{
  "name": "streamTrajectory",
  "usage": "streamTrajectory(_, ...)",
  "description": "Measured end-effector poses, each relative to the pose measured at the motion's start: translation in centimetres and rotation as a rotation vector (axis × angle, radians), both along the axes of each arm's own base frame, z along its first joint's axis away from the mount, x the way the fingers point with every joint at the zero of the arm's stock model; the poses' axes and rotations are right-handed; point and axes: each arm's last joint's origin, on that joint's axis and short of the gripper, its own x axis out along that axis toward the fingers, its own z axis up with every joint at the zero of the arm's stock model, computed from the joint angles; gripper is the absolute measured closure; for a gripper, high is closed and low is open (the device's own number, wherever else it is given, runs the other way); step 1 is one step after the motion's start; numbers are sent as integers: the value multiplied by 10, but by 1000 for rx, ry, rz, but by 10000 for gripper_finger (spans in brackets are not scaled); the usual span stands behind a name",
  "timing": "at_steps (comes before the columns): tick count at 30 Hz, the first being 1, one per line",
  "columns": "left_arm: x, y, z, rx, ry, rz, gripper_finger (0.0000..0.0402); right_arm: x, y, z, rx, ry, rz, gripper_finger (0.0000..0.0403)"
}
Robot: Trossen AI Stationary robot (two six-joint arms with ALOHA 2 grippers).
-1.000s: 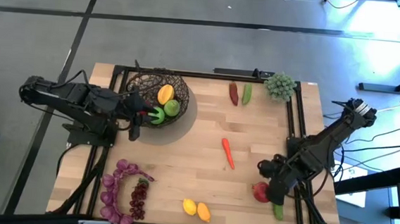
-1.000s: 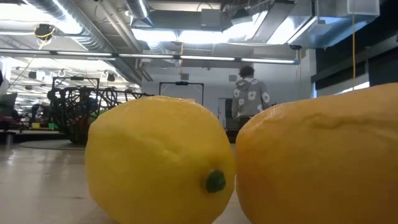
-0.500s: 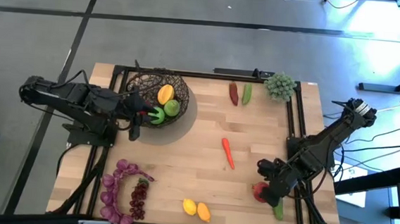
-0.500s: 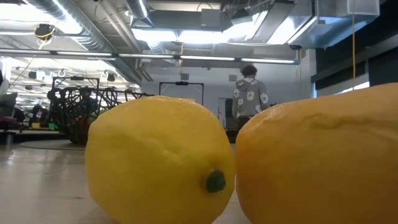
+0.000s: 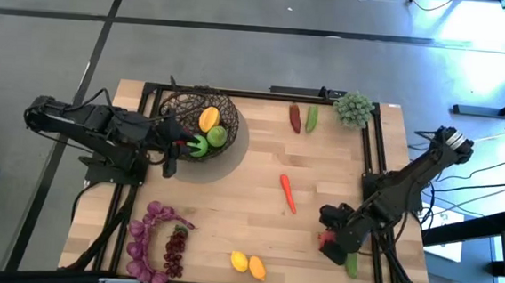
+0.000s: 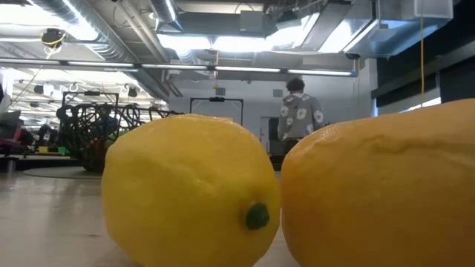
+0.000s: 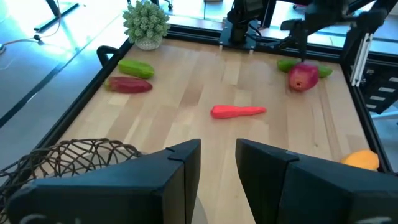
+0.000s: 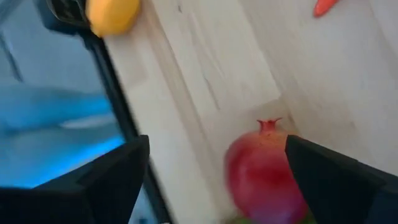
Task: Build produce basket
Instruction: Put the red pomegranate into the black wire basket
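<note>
The jaws of the right gripper (image 5: pixel 327 240) are spread wide, and nothing is held between them. They are placed just above the pomegranate (image 8: pixel 268 175), which lies on the table (image 5: pixel 250 173) near its right edge, with the cucumber (image 5: pixel 351 266) right beside it. The jaws of the left gripper (image 5: pixel 174 145) are set a small way apart at the left side of the basket (image 5: pixel 183 110); whether something is held cannot be told. The basket stands at the far left of the table, and a mango (image 5: pixel 208 119) and green fruit (image 5: pixel 216 136) are seen inside it. A carrot (image 5: pixel 288 194) lies in the middle. Two peppers (image 5: pixel 303 118) lie at the far side beside a bushy clump (image 5: pixel 354 108). Two lemons (image 5: pixel 248 264) and grapes (image 5: pixel 152 241) lie at the near edge.
</note>
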Motion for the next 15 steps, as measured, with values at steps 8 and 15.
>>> streamTrajectory(8,0,0,0,0,1,0,309,14,13,-36,-182,57,211,34)
streamTrajectory(15,0,0,0,1,2,1,309,23,17,-53,-207,93,195,34)
